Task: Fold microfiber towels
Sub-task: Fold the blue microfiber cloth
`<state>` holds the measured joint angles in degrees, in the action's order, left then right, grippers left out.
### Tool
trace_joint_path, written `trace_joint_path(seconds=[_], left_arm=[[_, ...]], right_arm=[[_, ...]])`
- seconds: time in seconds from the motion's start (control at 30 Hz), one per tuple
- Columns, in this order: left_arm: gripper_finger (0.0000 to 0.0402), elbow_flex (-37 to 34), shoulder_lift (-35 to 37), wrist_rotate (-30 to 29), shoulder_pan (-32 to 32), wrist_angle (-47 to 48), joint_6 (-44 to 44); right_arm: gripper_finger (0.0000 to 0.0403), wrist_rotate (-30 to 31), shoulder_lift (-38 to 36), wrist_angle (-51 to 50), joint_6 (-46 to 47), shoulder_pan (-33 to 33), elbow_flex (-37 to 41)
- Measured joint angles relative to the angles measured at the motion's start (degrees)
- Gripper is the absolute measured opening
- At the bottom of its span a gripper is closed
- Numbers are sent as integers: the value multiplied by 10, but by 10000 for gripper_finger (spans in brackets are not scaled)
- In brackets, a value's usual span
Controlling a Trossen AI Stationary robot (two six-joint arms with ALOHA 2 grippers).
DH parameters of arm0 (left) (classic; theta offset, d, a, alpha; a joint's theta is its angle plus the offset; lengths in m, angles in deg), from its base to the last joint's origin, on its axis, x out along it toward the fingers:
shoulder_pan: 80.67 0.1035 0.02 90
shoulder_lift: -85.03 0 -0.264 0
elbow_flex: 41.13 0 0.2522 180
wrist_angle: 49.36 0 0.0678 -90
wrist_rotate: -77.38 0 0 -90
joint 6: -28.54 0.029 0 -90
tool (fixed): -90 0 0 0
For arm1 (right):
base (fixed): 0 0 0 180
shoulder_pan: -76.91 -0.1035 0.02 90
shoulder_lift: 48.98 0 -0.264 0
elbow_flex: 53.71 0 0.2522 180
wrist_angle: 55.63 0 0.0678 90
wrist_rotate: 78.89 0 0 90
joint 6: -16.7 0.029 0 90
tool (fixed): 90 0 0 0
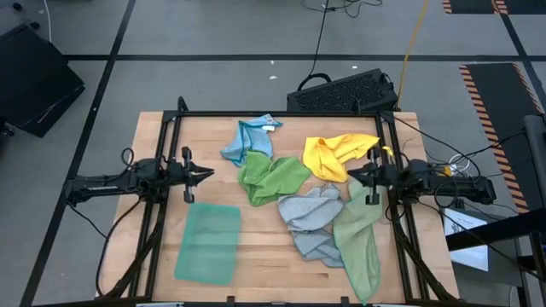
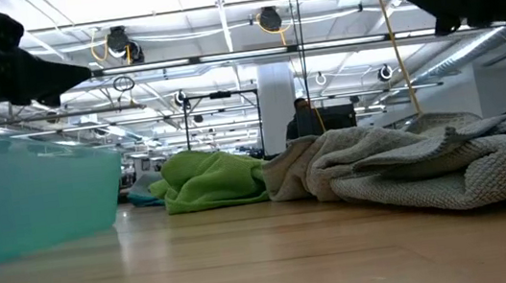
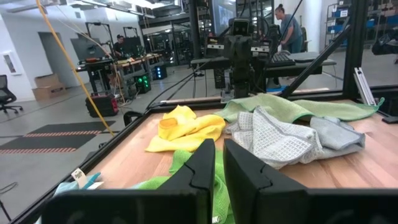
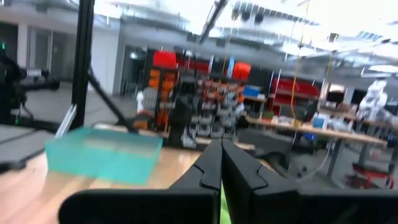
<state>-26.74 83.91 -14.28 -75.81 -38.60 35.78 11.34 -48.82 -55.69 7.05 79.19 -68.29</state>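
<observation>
Left arm sits over the table's left side, left gripper above bare wood just past the far edge of the teal towel; fingers nearly pressed together w/ a thin slit btwn them in the left wrist view, holding nothing. Teal towel lies flat as a neat folded rectangle at the front left of the table, apart from the rest. Next over, light blue towel is bunched near the far edge, touching the bright green towel, which is crumpled approx. mid-table. Yellow towel is heaped to the right of those, near the far right corner. Grey towel is crumpled in front of the yellow one, its right side overlapped by the pale sage towel, which stretches twd the front edge. From the low view the grey heap looks like more than one layer, but can't tell for sure. Right arm sits over the right side, right gripper hovering over the spot where yellow, grey & sage meet; fingers pressed together, empty. Black box-like case lies just beyond the table's far edge. A person stands in the room behind.
</observation>
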Motion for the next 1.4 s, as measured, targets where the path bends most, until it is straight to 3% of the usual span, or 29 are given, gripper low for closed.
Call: trace_joint_path(seconds=[0.13,0.23,0.3,0.47,0.63,0.77,1.07,1.4], left_arm=[[37,0,0,0,0,-2,0],[37,0,0,0,0,-4,0],[37,0,0,0,0,-6,0],[37,0,0,0,0,-45,-32],[37,3,0,-19,0,-92,-141],[36,46,-6,-27,-4,-83,-216],[6,304,-127,-31,-29,114,-210],[2,615,-310,-39,-48,248,-162]], right_arm=[[0,26,2,61,63,0,0],[0,152,9,106,218,0,0],[0,190,17,122,284,0,-1],[0,154,90,111,293,-27,-30],[0,161,220,118,293,-73,-114],[0,162,334,112,266,-122,-184],[0,176,500,119,253,-192,-271],[0,241,532,129,250,-248,-277]])
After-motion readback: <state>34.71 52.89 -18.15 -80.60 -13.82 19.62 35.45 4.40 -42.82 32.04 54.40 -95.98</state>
